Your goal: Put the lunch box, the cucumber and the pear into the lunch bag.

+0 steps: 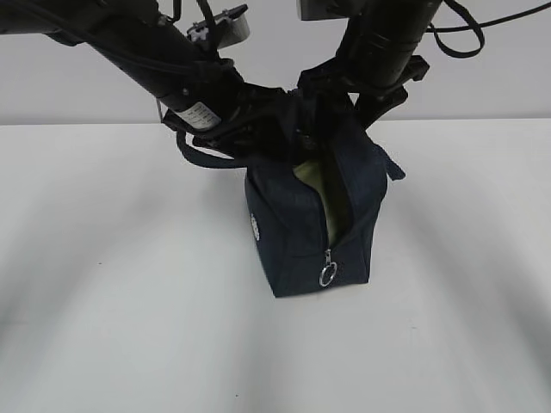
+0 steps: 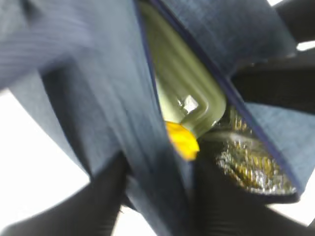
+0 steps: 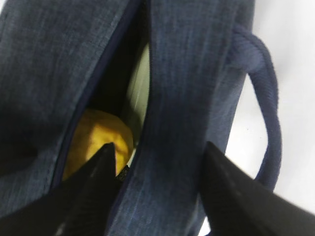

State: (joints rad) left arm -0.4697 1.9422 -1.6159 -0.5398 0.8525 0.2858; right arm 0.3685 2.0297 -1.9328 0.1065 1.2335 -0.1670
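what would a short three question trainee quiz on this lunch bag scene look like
1. True or false: the lunch bag has its top zipper fully closed.
2. Which item shows yellow-orange through the bag's opening? A) pear B) banana C) lemon
3. Fill in: the pale green lid seen inside the bag belongs to the ____.

Key: 1 false, a gap stays open above the ring pull. 2 A. 3 lunch box.

A plain white table (image 1: 103,301) meets a pale grey wall (image 1: 52,86) behind.
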